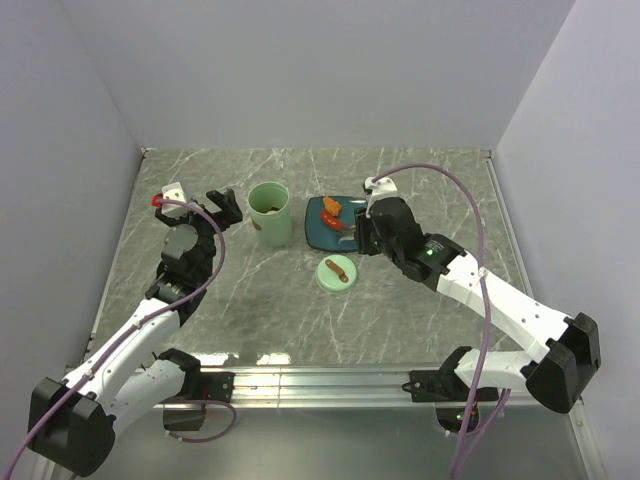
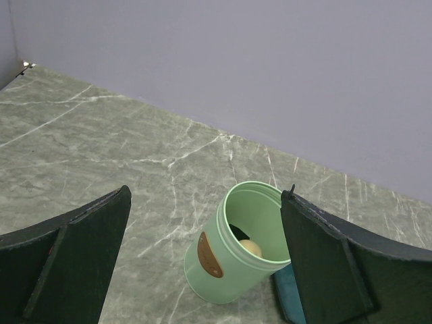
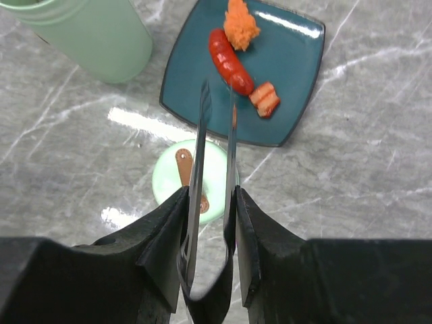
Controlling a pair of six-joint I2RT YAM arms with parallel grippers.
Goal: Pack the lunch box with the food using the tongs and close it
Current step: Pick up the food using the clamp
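Observation:
The mint-green lunch box (image 1: 269, 213) stands upright and uncovered left of the teal plate (image 1: 318, 235). In the left wrist view a beige ball (image 2: 250, 248) lies inside the lunch box (image 2: 233, 251). Its round lid (image 3: 192, 177) with the brown strip lies flat on the table in front of the plate (image 3: 192, 74). On the plate lie a red sausage (image 3: 231, 62), an orange fried chunk (image 3: 241, 25) and a small striped red piece (image 3: 265, 99). My right gripper (image 3: 209, 202) is shut on the grey tongs (image 3: 199, 155), whose tips stand slightly apart by the sausage's near end. My left gripper (image 2: 206, 196) hangs open beside the lunch box, holding nothing.
Grey walls close off the marble table at the back and on both sides. The lid (image 1: 336, 273) sits between the plate and the arms' bases. The metal rail (image 1: 330, 380) runs along the near edge.

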